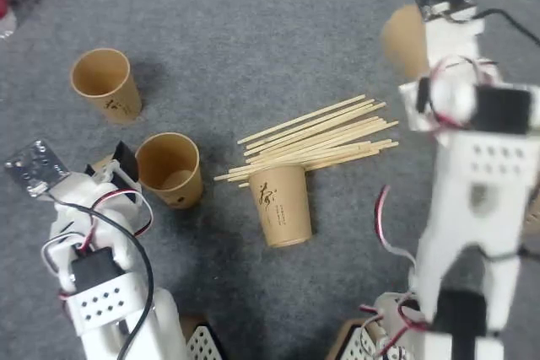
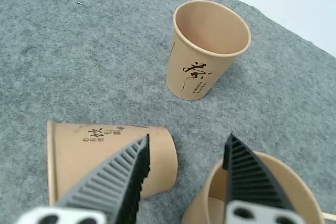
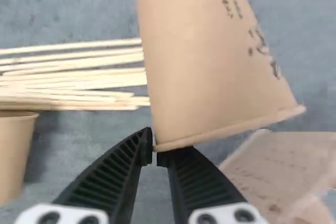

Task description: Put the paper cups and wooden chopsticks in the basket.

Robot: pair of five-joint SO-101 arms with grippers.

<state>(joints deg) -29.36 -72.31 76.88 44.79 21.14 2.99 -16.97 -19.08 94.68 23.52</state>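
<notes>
The right gripper (image 3: pixel 155 153) pinches a paper cup (image 3: pixel 210 61) by its rim; the left gripper (image 2: pixel 187 142) hangs with jaws apart over a tipped cup (image 2: pixel 79 153).

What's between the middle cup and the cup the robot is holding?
The pile of wooden chopsticks lies between the middle cup and the held cup, in the high view.

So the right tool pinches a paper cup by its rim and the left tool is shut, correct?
Not quite: the left tool is open and empty, as the left wrist view shows. The right tool does pinch a paper cup by its rim.
</notes>
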